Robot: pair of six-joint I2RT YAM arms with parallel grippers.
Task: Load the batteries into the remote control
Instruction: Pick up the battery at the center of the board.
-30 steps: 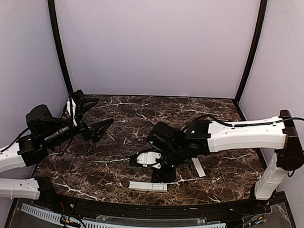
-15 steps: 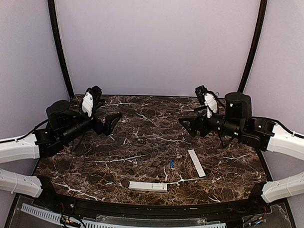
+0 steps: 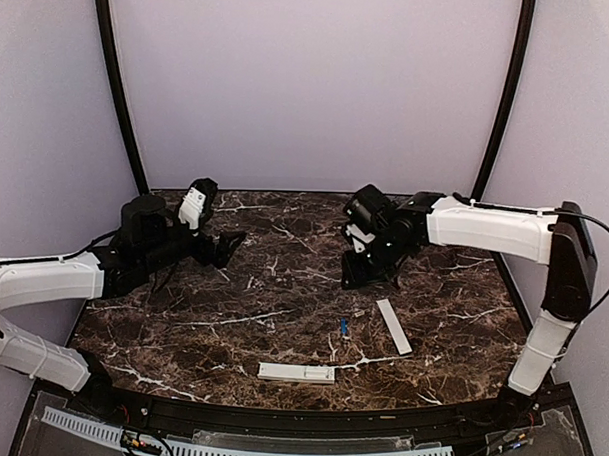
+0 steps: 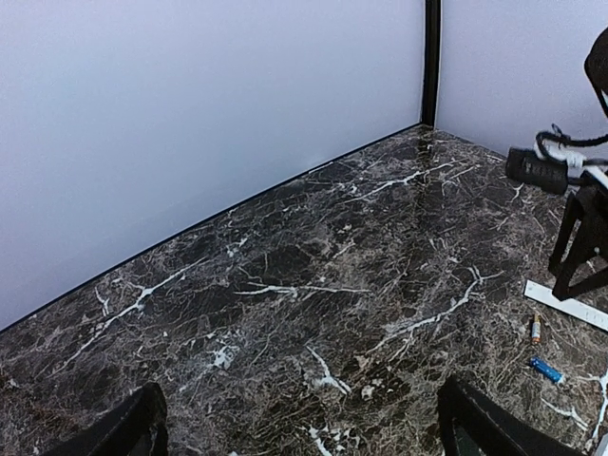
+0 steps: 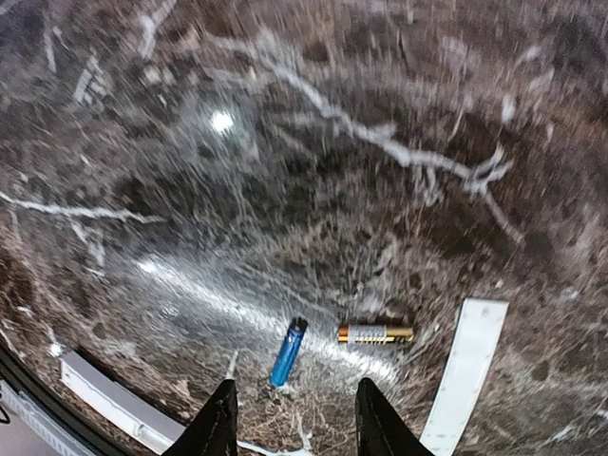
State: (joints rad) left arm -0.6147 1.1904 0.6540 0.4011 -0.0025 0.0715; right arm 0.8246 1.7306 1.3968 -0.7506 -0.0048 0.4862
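The remote control [image 3: 296, 372] is a white bar lying near the table's front edge; one end shows in the right wrist view [image 5: 112, 399]. A blue battery [image 3: 343, 327] lies behind it, also seen in the right wrist view [image 5: 288, 351] and the left wrist view [image 4: 544, 370]. A gold and grey battery [image 5: 375, 332] lies beside it. My right gripper [image 3: 368, 272] hangs open and empty above the table, behind the batteries, its fingertips [image 5: 220, 423] pointing down. My left gripper [image 3: 224, 247] is open and empty over the back left, fingertips [image 4: 142, 427] wide apart.
A flat grey-white cover strip [image 3: 393, 325] lies right of the batteries, also in the right wrist view [image 5: 465, 375]. The dark marble table [image 3: 231, 316] is walled by pale panels at the back and sides.
My right arm rose from low beside the remote, swung to the back right, then came back toward the middle, pointing down. My left arm reached further right over the table.
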